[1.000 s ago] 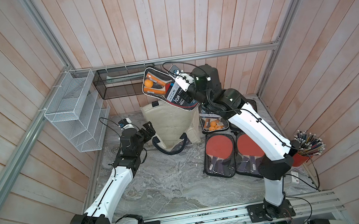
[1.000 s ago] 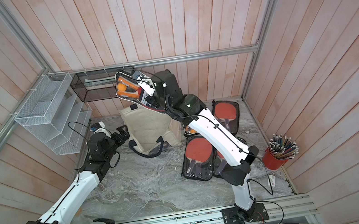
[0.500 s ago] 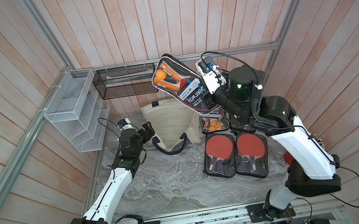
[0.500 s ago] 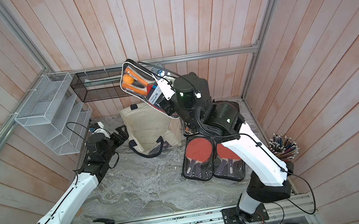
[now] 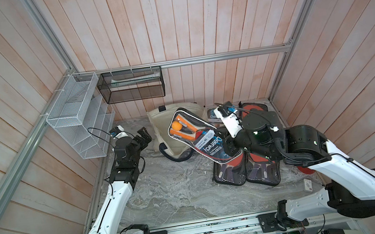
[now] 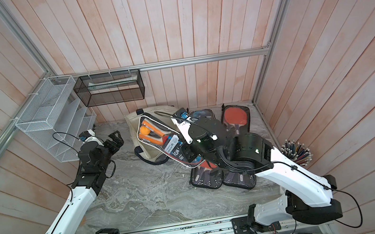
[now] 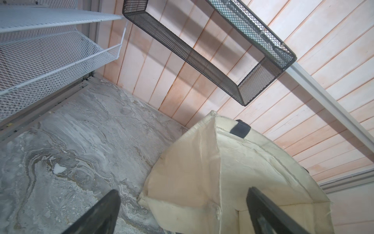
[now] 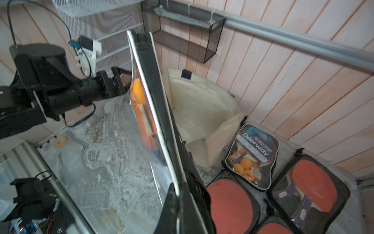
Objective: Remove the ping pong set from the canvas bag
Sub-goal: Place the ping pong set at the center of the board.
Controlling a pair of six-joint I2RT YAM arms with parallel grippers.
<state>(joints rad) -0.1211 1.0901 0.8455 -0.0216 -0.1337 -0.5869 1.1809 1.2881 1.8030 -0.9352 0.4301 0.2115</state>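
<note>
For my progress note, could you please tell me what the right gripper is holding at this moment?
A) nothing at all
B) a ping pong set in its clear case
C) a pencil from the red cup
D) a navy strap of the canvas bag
B: the right gripper is shut on the lower end of the ping pong set, which it holds tilted beside the canvas bag.

grey marble tabletop (image 5: 179,193) carries the canvas bag (image 5: 160,128), paddle cases (image 5: 229,176), pencil cup (image 6: 297,153).
</note>
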